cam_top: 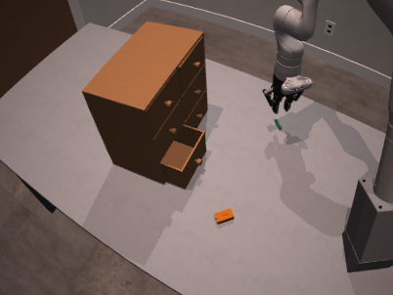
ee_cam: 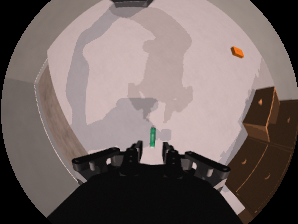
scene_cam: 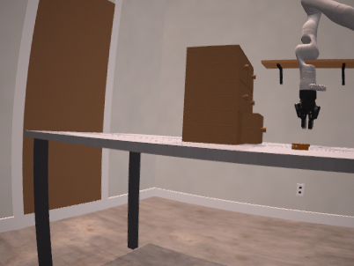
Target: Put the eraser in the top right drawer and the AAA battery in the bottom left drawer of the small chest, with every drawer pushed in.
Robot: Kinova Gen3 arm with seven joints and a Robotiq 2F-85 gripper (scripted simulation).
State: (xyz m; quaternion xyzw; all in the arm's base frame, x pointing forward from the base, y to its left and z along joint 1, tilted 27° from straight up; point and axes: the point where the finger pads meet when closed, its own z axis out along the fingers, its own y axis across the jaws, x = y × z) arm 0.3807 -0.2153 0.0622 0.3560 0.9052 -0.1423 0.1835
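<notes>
Wood-grain chest (cam_top: 142, 63) (scene_cam: 211, 94) (ee_cam: 245, 165) (matt, reddish-brn), smooth matt tabletop (cam_top: 254, 254) (scene_cam: 145, 137) (ee_cam: 210, 100), glossy-ish wht arm (cam_top: 288, 49) (scene_cam: 306, 48)

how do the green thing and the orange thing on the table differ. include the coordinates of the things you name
The small green cylinder (cam_top: 278, 124) (ee_cam: 153, 137) is slim and rounded; the orange block (cam_top: 224, 215) (scene_cam: 300, 146) (ee_cam: 237, 52) is wider and boxy. The cylinder lies near the gripper (cam_top: 282, 110) (scene_cam: 307, 128) (ee_cam: 153, 146), the block farther off. Both lie outside the drawers.

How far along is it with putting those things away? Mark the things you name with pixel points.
Done: the bottom-left drawer (cam_top: 188, 173) (scene_cam: 252, 129) (ee_cam: 257, 107) stands open.
In hand: nothing; the open claw (cam_top: 281, 110) (scene_cam: 306, 128) (ee_cam: 152, 147) hovers near the green piece (cam_top: 278, 124) (ee_cam: 152, 136), probably the battery.
Left: storing that and the orange block (cam_top: 224, 216) (scene_cam: 300, 146) (ee_cam: 237, 52), probably the eraser, both on the table, then closing up.
</notes>
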